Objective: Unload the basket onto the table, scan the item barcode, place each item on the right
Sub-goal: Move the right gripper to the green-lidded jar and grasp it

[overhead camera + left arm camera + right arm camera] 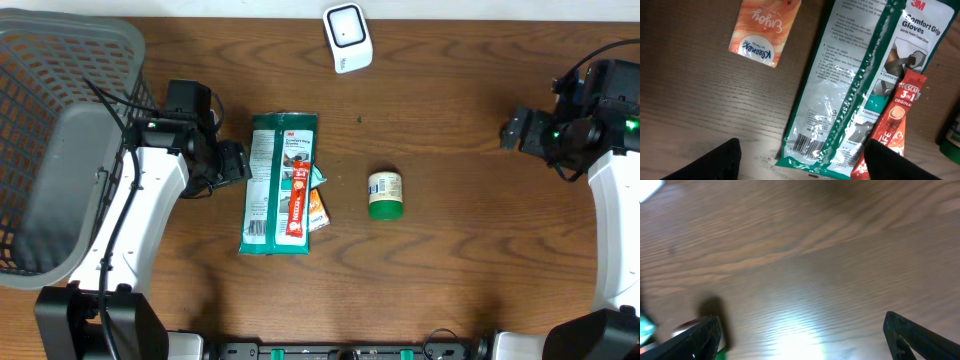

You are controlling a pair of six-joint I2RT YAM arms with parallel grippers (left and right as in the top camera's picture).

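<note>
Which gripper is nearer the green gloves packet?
Left. The left gripper sits at the left edge of the gloves packet; the right gripper hangs far off, past the jar.

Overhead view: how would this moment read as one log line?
left gripper: open beside gloves pack | right gripper: open, empty | gloves pack: flat on table, barcode up | scanner: untouched

A green gloves packet [850, 85] lies flat on the wooden table [700, 100]. Its barcode [802, 145] faces up at the end closest to the left gripper [803, 157], whose jaws stand wide apart, with that end just ahead of the gap between the dark fingertips [715, 162]. A red coffee sachet [895, 125] lies on top of the packet's far half, and an orange tissue pack [765, 30] lies on the table beside its near edge.
</note>
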